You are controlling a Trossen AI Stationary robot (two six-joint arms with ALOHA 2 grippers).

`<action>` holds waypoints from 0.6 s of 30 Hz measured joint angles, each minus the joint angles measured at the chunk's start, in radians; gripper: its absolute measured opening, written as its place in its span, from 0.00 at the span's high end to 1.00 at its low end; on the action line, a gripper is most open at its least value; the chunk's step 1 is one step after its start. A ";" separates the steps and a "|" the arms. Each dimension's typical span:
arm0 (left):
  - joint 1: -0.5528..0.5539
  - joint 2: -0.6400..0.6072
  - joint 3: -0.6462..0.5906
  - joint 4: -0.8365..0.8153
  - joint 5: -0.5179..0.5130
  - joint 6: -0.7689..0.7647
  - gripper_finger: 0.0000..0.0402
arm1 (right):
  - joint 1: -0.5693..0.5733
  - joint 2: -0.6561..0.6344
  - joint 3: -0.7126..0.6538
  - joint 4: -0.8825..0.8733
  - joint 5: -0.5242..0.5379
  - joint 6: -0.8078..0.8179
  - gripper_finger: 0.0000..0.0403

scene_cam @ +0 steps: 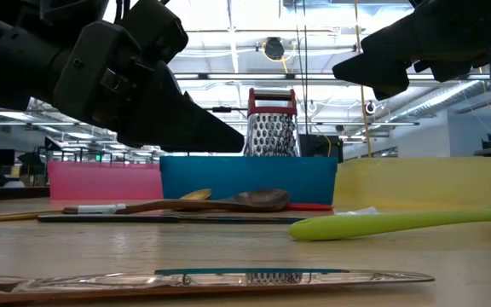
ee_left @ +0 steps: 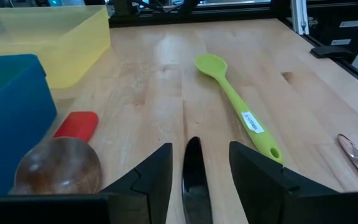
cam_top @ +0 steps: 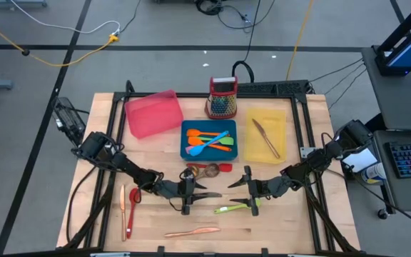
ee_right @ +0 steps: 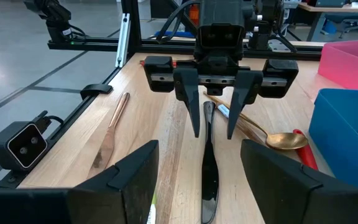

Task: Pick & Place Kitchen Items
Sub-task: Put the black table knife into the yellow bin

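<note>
A slim black utensil (cam_top: pixel 212 194) lies flat on the table between my two grippers. My left gripper (cam_top: pixel 198 193) is open, with one finger on each side of the utensil's left end (ee_left: pixel 192 168), not touching it. My right gripper (cam_top: pixel 235 191) is open and faces the left one, with its fingers on either side of the utensil's other end (ee_right: pixel 209 174). A green spoon (cam_top: pixel 234 208) lies just nearer. A copper knife (cam_top: pixel 191 232) lies near the front edge. A wooden spoon (cam_top: pixel 204 170) and a red spatula (cam_top: pixel 224 166) lie by the blue tray.
The blue tray (cam_top: pixel 185 143) holds orange and blue utensils. The yellow tray (cam_top: pixel 280 118) holds a copper-toned utensil. A pink tray (cam_top: pixel 152 113) and a grater (cam_top: pixel 222 96) stand at the back. A copper utensil (cam_top: pixel 122 203) and a red spoon (cam_top: pixel 134 196) lie front left.
</note>
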 joint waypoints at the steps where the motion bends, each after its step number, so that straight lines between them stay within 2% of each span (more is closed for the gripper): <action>1: 0.000 0.000 0.000 0.000 0.000 0.000 0.60 | 0.000 0.000 0.000 0.000 0.000 0.000 0.45; 10: 0.000 0.000 0.000 0.000 0.000 -0.001 0.60 | -0.002 0.000 0.000 0.005 0.000 -0.001 0.45; 18: 0.002 0.000 0.000 0.000 0.000 -0.001 0.60 | -0.021 0.000 0.000 0.010 0.003 -0.063 0.45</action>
